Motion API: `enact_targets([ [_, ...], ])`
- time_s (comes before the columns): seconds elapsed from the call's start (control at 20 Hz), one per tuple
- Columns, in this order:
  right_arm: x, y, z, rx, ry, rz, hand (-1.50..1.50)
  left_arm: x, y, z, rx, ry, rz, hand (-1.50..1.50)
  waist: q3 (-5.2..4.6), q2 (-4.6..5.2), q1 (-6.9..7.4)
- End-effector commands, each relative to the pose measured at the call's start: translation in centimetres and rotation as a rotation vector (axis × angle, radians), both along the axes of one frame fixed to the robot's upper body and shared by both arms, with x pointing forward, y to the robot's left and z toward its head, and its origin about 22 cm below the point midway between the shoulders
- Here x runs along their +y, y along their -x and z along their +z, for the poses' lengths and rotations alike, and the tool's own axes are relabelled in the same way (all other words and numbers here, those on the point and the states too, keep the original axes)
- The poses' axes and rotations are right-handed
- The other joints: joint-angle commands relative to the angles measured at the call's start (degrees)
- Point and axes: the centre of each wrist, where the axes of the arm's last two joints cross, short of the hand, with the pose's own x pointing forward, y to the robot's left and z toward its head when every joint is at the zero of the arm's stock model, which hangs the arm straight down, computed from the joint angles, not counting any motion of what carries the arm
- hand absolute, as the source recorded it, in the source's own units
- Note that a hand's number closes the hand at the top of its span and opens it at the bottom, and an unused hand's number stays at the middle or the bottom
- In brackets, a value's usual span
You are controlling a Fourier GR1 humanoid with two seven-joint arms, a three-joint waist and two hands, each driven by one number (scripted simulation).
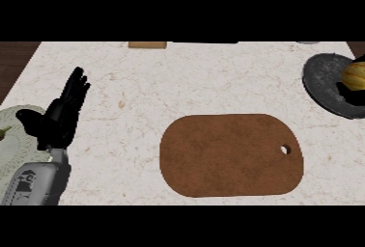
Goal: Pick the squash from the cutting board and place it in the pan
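we look down on a pale, speckled counter (178, 82). in the middle lies the brown cutting board (228, 157). it is flat, with round corners and a small hole (285, 149) near its right side. nothing lies on the board.

the squash (354, 73) is yellow and round. it is far over at the right edge of the view, well apart from the board, and part of it is cut off by the edge. it shows inside the rim of the dark grey pan (322, 87), which sits on the counter up and to the right of the board. we cannot tell if the squash rests on the pan or hangs just above it.

just under the squash we see a black shape that looks like the right robot hand (349, 94). most of it is out of view, so we cannot tell if it holds the squash or not.

the left robot hand (61, 118) is at the left side, wide and holding nothing, with its fingers pointing up. its grey forearm (39, 183) comes in from the bottom. beside it, at the left edge, is a pale round thing (18, 149). a small tan thing (147, 45) sits at the counter's far edge.
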Motion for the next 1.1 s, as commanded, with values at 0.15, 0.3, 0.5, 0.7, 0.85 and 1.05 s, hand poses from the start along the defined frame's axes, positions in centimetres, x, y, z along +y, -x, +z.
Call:
enact_targets([
  [0.15, -3.8, -1.6, -2.4, -0.027, 0.115, -0.143, 1.50, -0.3, -1.4, 1.6, -0.018, -0.005, -0.037, 0.00, 0.19, 1.00, 2.18],
  [0.3, -4.7, -1.4, -3.9, -0.002, 0.124, -0.153, 1.50, -1.2, -1.1, 0.9, -0.033, 0.006, -0.041, 0.00, 0.27, 1.38, 2.97],
  [0.5, -6.1, -1.4, -3.2, -0.028, 0.084, -0.182, 1.50, -1.4, -0.9, 0.4, -0.021, 0.015, -0.060, 0.00, 0.37, 1.81, 3.67],
  [0.7, -5.8, -1.5, -4.7, 0.041, -0.034, -0.151, 1.50, -2.7, -1.1, 0.3, -0.026, 0.015, -0.073, 0.00, 0.47, 2.19, 4.06],
  [0.85, -5.7, -0.8, -7.0, 0.247, -0.146, -0.095, -1.50, -2.3, -1.3, 1.8, -0.032, 0.012, -0.082, 0.00, 0.48, 1.77, 4.70],
  [1.05, -5.3, -1.1, -7.3, 0.289, -0.243, -0.007, -1.50, -2.8, -1.7, 1.7, -0.033, 0.012, -0.070, 0.00, 0.49, 1.84, 3.96],
])
